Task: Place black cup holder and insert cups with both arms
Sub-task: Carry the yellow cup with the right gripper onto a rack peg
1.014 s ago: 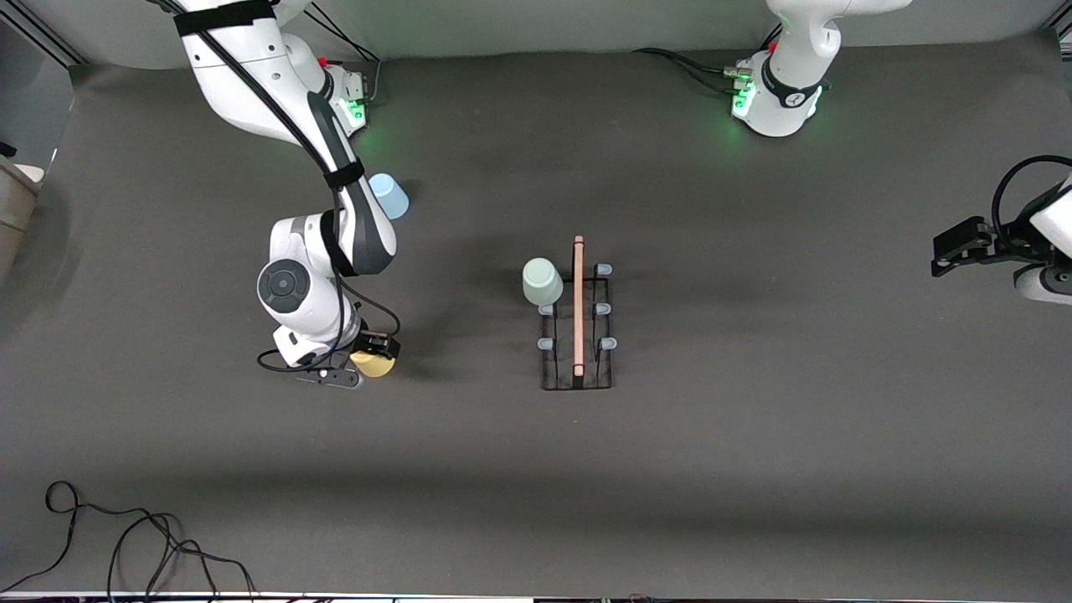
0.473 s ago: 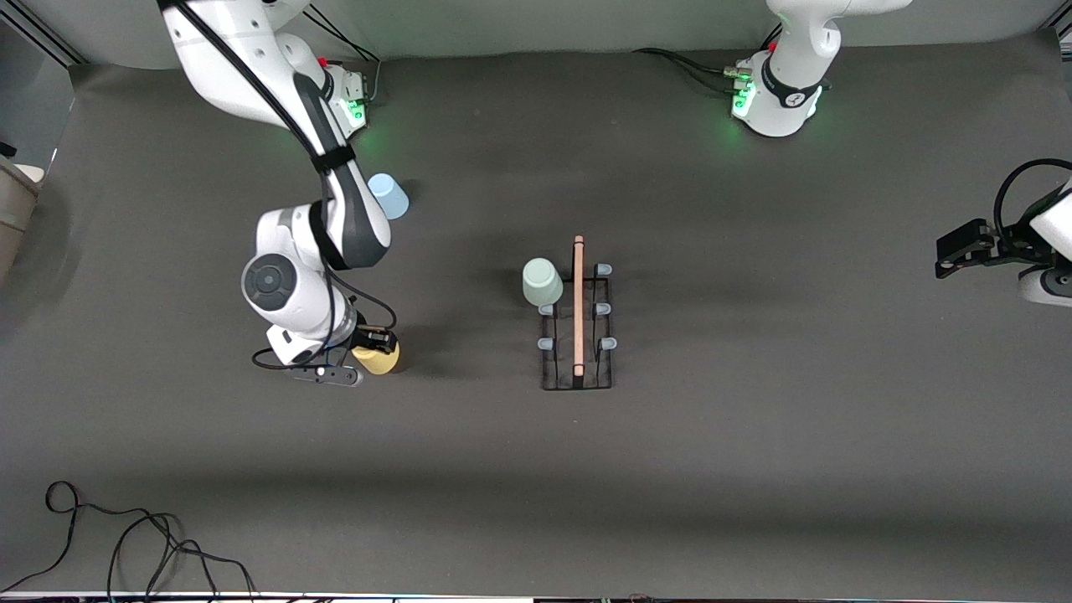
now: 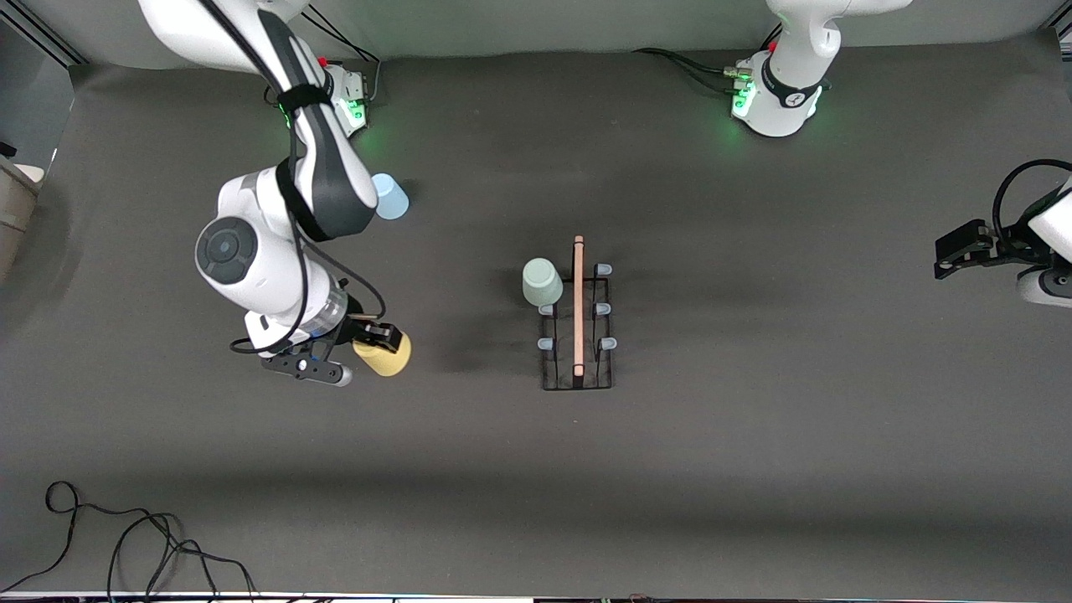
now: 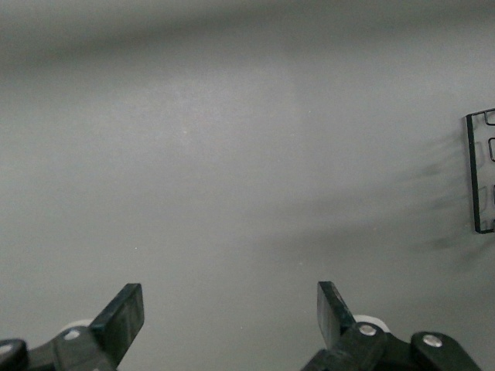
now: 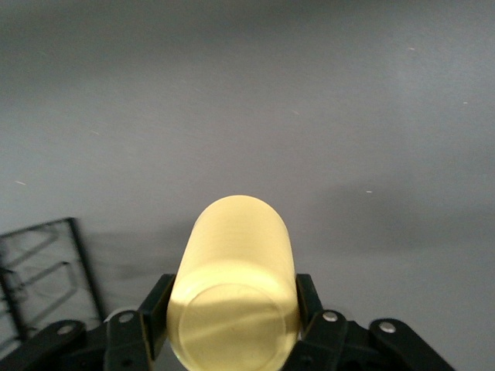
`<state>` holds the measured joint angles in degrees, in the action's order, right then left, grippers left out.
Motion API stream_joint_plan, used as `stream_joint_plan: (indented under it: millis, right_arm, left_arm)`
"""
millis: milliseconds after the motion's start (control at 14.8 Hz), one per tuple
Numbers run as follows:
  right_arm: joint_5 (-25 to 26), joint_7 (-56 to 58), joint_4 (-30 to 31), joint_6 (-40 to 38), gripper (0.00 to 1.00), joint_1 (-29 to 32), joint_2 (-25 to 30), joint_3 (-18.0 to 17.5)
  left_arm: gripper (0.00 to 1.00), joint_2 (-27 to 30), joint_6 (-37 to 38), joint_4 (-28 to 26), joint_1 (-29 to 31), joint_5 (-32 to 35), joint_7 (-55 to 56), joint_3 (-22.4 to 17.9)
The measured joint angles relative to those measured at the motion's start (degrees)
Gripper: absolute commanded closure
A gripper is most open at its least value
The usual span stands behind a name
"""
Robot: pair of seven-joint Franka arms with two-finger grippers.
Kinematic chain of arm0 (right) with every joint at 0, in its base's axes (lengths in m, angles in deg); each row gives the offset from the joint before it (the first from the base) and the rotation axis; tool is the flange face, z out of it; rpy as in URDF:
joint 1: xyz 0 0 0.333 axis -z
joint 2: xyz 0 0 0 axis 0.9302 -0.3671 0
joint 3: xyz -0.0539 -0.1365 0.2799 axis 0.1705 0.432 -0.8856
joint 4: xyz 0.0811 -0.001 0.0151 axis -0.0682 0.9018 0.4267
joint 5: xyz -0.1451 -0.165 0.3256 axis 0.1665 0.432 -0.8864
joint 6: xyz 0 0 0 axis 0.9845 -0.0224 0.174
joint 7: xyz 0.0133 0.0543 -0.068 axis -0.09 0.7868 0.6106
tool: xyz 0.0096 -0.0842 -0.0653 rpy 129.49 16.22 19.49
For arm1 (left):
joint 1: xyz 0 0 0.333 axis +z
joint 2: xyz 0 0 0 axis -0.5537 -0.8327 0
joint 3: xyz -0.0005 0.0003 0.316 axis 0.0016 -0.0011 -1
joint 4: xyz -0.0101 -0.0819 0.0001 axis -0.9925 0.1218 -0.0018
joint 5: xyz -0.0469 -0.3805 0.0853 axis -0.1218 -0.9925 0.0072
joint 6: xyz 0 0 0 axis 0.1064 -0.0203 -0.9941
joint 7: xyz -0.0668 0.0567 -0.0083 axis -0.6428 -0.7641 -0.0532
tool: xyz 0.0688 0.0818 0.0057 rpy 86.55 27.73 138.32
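Observation:
The black cup holder (image 3: 577, 335) stands upright mid-table with its wooden rod handle (image 3: 579, 306) on top; part of it shows in the right wrist view (image 5: 46, 270) and its edge in the left wrist view (image 4: 478, 174). A pale green cup (image 3: 542, 281) sits upside down on one of its pegs. My right gripper (image 3: 374, 337) is shut on the yellow cup (image 3: 384, 355), held above the table toward the right arm's end; its fingers clamp the cup's sides (image 5: 232, 286). The light blue cup (image 3: 389, 196) stands on the table beside the right arm. My left gripper (image 4: 230, 313) is open and empty, waiting at the left arm's end (image 3: 955, 251).
A loose black cable (image 3: 126, 536) lies on the table at the edge nearest the front camera, toward the right arm's end. The green-lit bases (image 3: 775, 100) stand along the table's top edge. The dark grey table cover (image 3: 754, 419) is bare around the holder.
My right arm has lifted the yellow cup off the table. The left arm has barely moved.

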<state>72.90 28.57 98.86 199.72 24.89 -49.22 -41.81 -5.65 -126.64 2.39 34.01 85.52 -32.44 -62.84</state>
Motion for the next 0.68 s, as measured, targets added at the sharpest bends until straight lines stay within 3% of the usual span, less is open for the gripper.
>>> stream_joint_plan:
  millis: [338,676]
  right_arm:
    - [0.0,-13.6,-9.2,0.0,0.88,-4.6,-4.5,-0.7]
    - [0.0,-25.5,-18.4,0.1,0.87,-5.2,-11.8,-4.4]
  left_arm:
    - [0.00,-0.2,0.0,0.0,-0.1,0.0,0.4,0.1]
    - [0.00,-0.5,-0.2,0.0,-0.1,0.0,0.6,0.1]
